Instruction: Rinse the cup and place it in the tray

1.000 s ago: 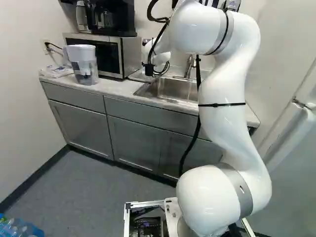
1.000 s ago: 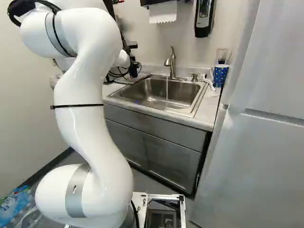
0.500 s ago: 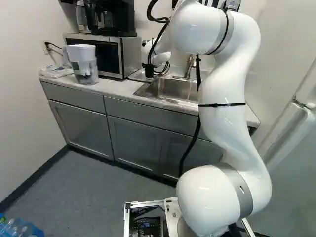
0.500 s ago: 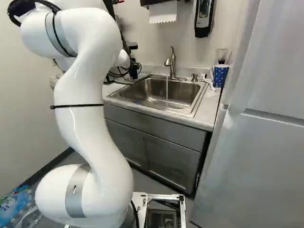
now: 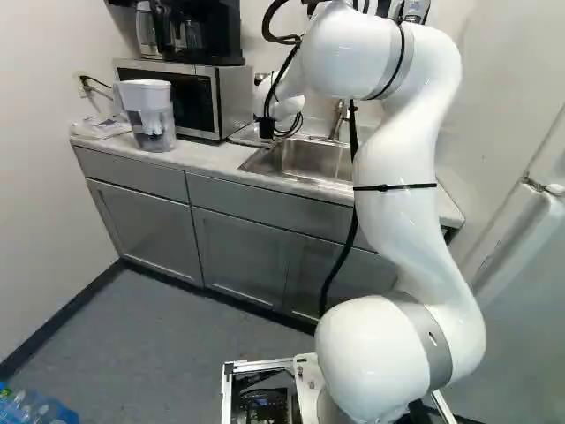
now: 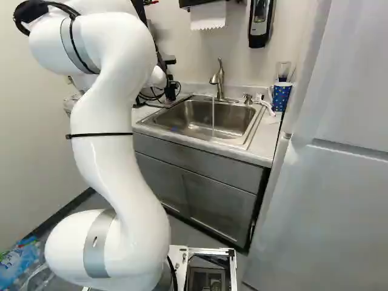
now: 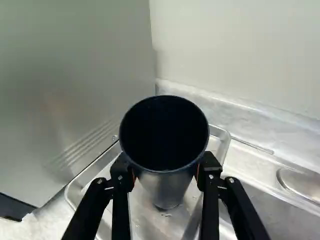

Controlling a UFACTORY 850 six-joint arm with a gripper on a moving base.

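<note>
The cup (image 7: 167,186) is upright, pinched between both fingers of my gripper (image 7: 165,174), over or on the tray (image 7: 145,220); I can't tell. I'd expect it stiff, light, slippery when wet, best held below the rim.

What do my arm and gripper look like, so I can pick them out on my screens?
The arm is glossy white with rounded segments, grey bands at its joints, a thin black strap around it and a loose black cable. The gripper is black, with two fingers on slim linked bars, small silver screws and orange pads.
</note>
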